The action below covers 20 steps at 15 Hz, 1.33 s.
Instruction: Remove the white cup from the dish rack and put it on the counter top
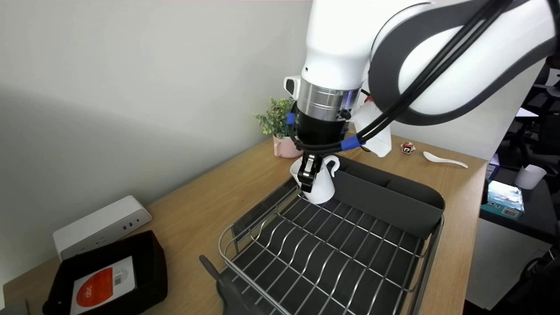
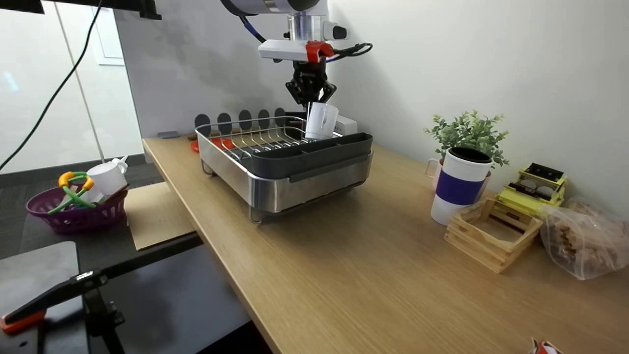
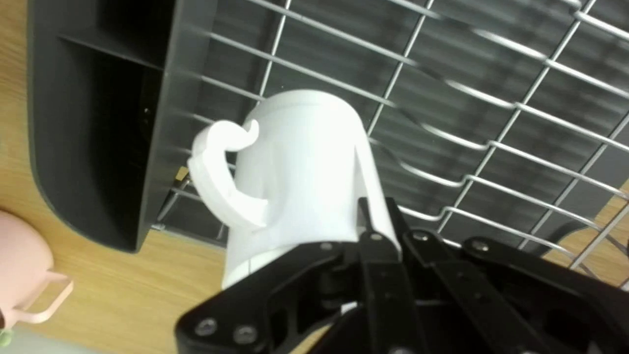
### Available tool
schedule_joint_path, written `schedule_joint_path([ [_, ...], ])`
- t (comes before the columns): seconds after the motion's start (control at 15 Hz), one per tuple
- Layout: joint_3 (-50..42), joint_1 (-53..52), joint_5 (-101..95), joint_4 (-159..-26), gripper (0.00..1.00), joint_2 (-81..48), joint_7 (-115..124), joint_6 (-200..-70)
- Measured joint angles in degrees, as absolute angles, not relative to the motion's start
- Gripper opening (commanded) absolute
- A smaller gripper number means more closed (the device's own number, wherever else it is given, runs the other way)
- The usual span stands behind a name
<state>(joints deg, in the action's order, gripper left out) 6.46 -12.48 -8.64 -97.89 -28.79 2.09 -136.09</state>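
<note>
About the white cup [image 1: 323,188]: hangs or stands within the outline of the dish rack [image 2: 221,162], at the end just beside the dark trough [image 2: 275,164], with mouth up and base down. Cannot tell from these views whether touching the wires or lifted free. Leans along its long axis, with mouth tipped toward the wall [image 1: 153,87] and base kicked out the opposite way. Shows a curled handle [image 3: 209,179] on the flank facing the trough.

Lies off to one side of the pincer [image 3: 378,209], not squarely under it: in the wrist view, almost wholly left of the fingers and reaching out well past their tips. Nipped there by a thin strip of white side, on the flank across from the handle, with jaws pressed nearly together on it. Hard to make out exactly which part of the side.

Turns mainly on that, by judgement: a load carried from one flank, likely to swing or twist about the grip. Calls for lifting straight up first, high enough to bring base and handle over the trough's rim, and only then for travelling sideways. Looks to need levelling before release, to land on base rather than edge.

Farther out, past the trough: a broad stretch of desk [image 2: 344,255], probably fit for setting down. Worth steering away from the pink mug [image 3: 22,260], beyond the trough's rounded end, and from the tall tumbler [image 2: 459,187] close by it.
</note>
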Motion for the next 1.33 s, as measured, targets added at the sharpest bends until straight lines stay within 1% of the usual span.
schedule_joint_path([
  [0.47,5.0,-12.8,-13.8,-107.2,0.01,-20.1,4.7,-149.2],
  [0.93,2.2,-11.6,-13.6,-115.4,0.01,-13.2,8.2,-161.7],
  [1.07,2.0,-10.4,-11.7,-117.3,0.03,-12.0,8.3,-164.2],
  [1.33,2.2,-9.2,-8.5,-119.3,0.03,-10.9,7.6,-165.5],
])
